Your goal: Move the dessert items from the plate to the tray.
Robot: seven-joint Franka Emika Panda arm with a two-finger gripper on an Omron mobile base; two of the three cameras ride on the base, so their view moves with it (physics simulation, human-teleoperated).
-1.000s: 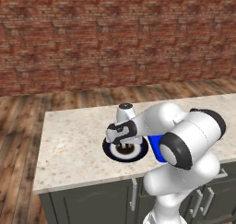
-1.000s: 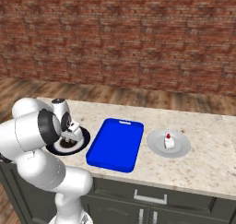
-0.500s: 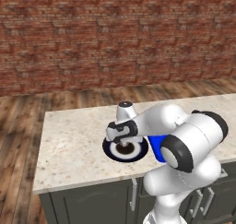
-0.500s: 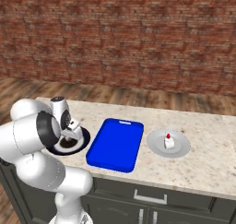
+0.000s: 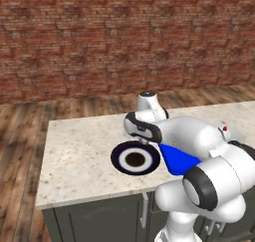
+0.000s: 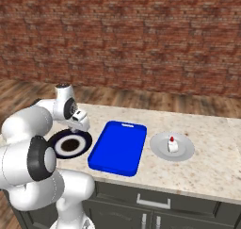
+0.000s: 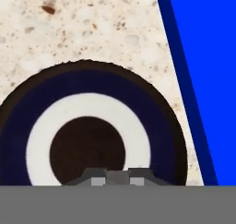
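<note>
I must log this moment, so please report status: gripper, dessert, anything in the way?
Gripper shut, above plate. Holding dessert or not: cannot tell. Tray next to plate, nothing between.

plate [image 6: 70, 144] left of tray [image 6: 117, 147] | dish [image 6: 172, 146] right of tray | all on counter [image 6: 207, 167]

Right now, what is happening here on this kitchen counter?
A white robot arm holds its tool just above the round navy plate, next to the blue tray. The tool is shut; whether it grips a dessert piece cannot be told. The plate shows no lump on its brown centre, and nothing lies on the tray. A pale grey dish with a small white cake stands on the tray's other side.
</note>
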